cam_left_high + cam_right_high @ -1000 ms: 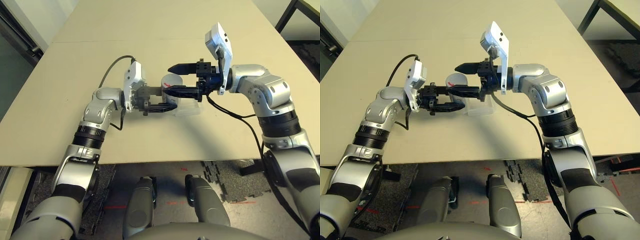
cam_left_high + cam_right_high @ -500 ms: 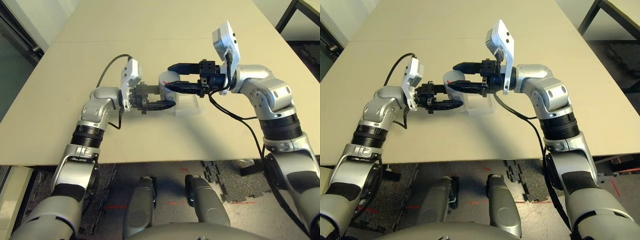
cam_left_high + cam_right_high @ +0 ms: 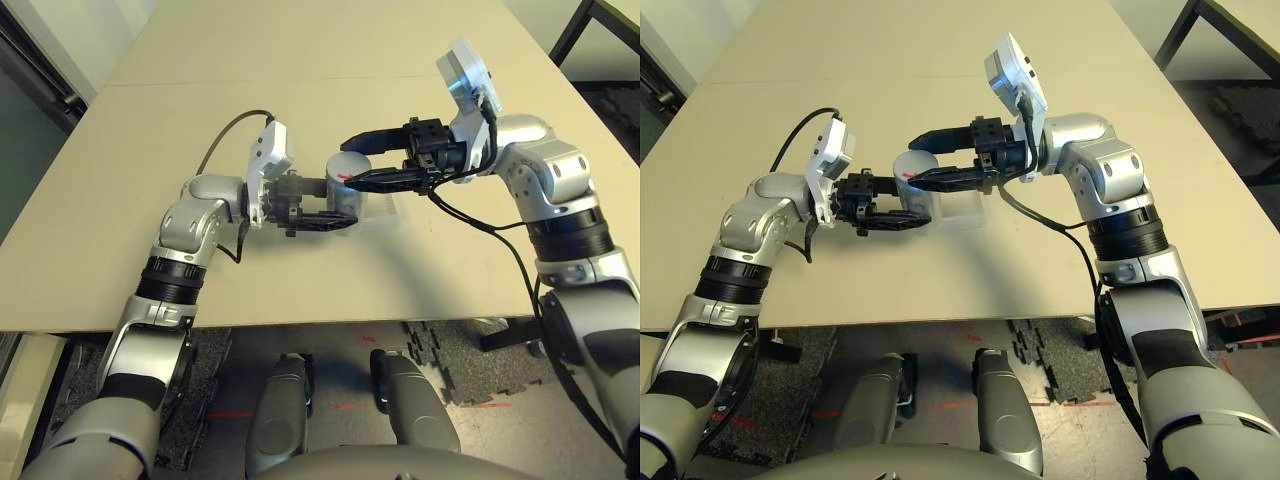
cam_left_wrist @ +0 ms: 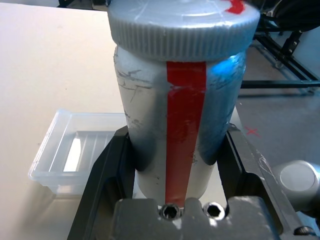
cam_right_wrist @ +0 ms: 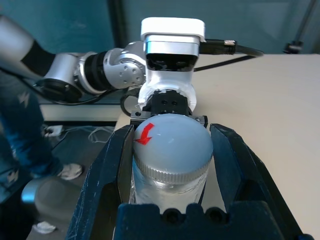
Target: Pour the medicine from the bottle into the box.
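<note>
Bottle (image 4: 182,95) sits upright between my two grippers, held above the table (image 3: 150,120) with the clear box (image 4: 75,150) just behind and below it. I see my left gripper (image 3: 325,205) clamped on the bottle's lower body, one black finger on each side. My right gripper (image 5: 172,165) reaches in from the opposite side, its fingers (image 5: 107,170) straddling the ribbed grey cap (image 5: 172,147) with the red arrow; whether they press the cap or stand just off it I cannot tell.
</note>
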Available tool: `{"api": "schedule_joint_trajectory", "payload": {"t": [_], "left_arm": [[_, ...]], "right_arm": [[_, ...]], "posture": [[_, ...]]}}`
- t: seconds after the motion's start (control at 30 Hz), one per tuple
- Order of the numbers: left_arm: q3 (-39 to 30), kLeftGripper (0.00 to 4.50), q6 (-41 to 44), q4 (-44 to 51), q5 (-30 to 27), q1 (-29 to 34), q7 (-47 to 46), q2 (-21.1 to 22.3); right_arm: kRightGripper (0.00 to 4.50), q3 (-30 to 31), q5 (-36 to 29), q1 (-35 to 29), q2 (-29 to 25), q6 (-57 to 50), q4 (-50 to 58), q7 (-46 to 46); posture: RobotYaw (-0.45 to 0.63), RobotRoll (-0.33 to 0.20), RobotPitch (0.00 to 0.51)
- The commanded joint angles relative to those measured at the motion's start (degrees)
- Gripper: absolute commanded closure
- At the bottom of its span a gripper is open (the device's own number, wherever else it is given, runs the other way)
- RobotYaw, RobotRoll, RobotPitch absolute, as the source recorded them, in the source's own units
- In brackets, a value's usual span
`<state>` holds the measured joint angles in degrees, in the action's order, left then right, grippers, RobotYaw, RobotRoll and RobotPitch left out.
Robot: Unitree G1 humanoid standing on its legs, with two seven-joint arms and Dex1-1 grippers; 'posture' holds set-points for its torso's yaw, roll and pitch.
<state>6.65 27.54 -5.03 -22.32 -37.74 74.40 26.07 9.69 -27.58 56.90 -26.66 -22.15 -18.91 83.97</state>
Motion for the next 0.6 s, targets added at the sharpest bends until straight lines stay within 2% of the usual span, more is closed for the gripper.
{"api": "schedule_joint_trajectory", "payload": {"t": [0.03, 0.13, 0.3, 0.33, 0.4, 0.6], "left_arm": [[-0.29, 1.99, 1.45, 8.17, -5.34, 0.00, 1.76, 0.02], [-0.24, 1.99, 2.70, 10.25, -6.22, 0.49, 1.32, 0.50], [-0.22, 1.99, 3.44, 11.60, -6.71, 0.76, 0.59, 0.99], [-0.21, 1.99, 3.29, 11.56, -6.62, 0.82, 0.50, 1.07], [-0.14, 1.99, 2.88, 11.47, -6.56, 0.97, 0.12, 1.13], [0.08, 1.99, -0.54, 8.49, -5.22, 0.36, -0.89, 0.87]], "right_arm": [[2.08, 2.19, 5.16, 0.76, -1.24, 3.06, -6.03, 1.76], [2.76, 2.31, 5.75, 1.81, -1.23, 4.51, -8.39, 3.47], [4.32, 1.84, 6.91, 3.86, -1.56, 6.33, -12.35, 5.02], [4.49, 1.58, 6.88, 4.02, -1.61, 5.94, -12.45, 4.91], [4.01, 0.94, 6.67, 3.62, -1.92, 4.05, -10.95, 4.42], [1.79, -3.66, 1.57, 0.54, -2.70, -10.03, 1.68, -3.42]], "posture": [[0.11, 0.000, 0.193], [0.12, 0.000, 0.194], [0.13, 0.000, 0.194], [0.12, 0.000, 0.194], [0.12, 0.000, 0.192], [0.10, 0.000, 0.178]]}}
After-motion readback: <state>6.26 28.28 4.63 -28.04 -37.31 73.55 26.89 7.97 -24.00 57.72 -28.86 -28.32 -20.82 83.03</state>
